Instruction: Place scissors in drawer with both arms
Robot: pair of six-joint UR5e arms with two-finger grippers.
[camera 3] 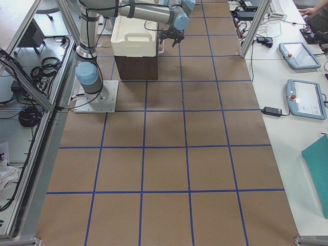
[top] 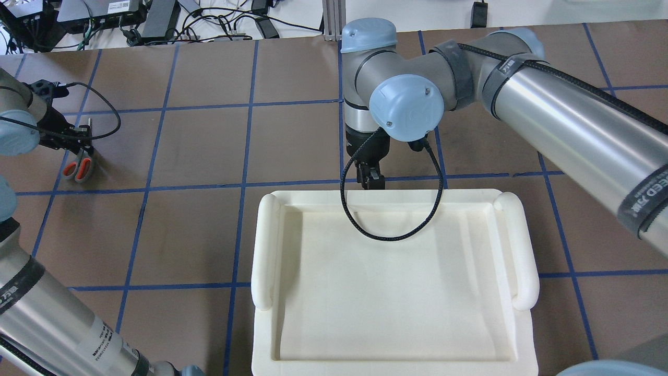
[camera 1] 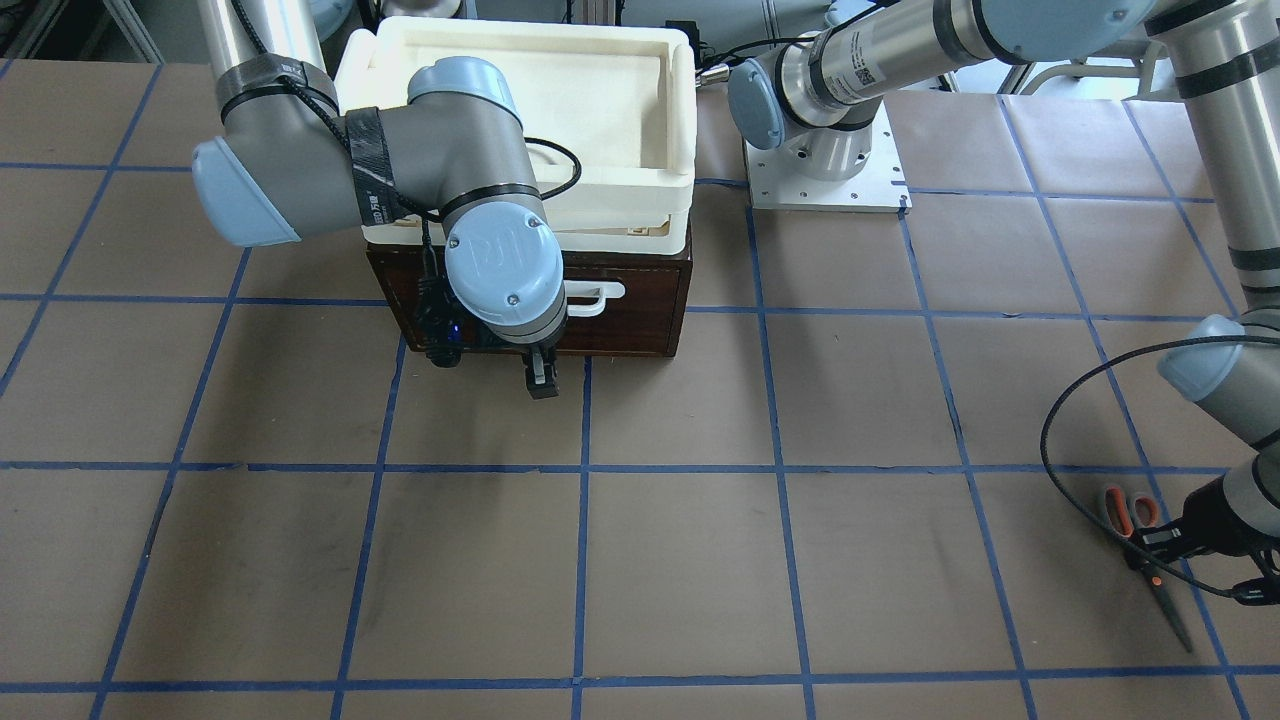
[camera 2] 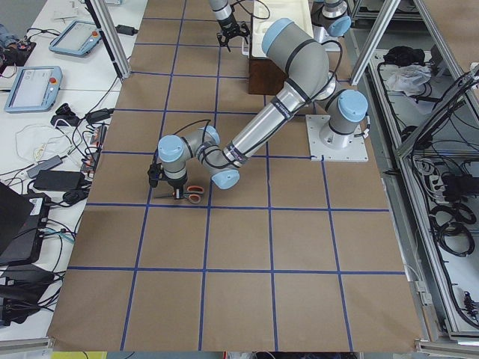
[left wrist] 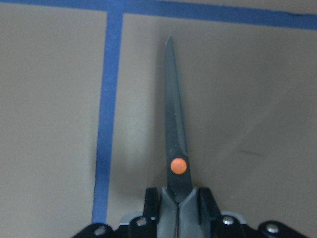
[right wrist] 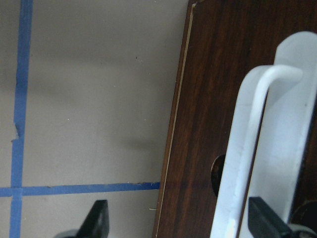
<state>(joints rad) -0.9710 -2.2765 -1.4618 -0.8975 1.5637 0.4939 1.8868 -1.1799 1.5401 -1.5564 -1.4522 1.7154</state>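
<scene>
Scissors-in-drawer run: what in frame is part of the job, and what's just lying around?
Job: scissors, with the left claw closing on them; drawer, shut, with the right claw open at its white handle.

Lying about: white foam tray on top of the drawer box; tablet controllers and cables on the side benches.

Not much lettering out here. On the right arm point(top: 563, 120), the black strap point(top: 643, 201) shows white capitals ending "REED", the start wrapped out of sight. Its blue wrist cap point(camera 1: 497, 262) carries an embossed mark, roughly "UR". Over on the left arm point(camera 1: 940, 45) there's a QR-code sticker point(camera 1: 862, 72), its fine print too small to read.
</scene>
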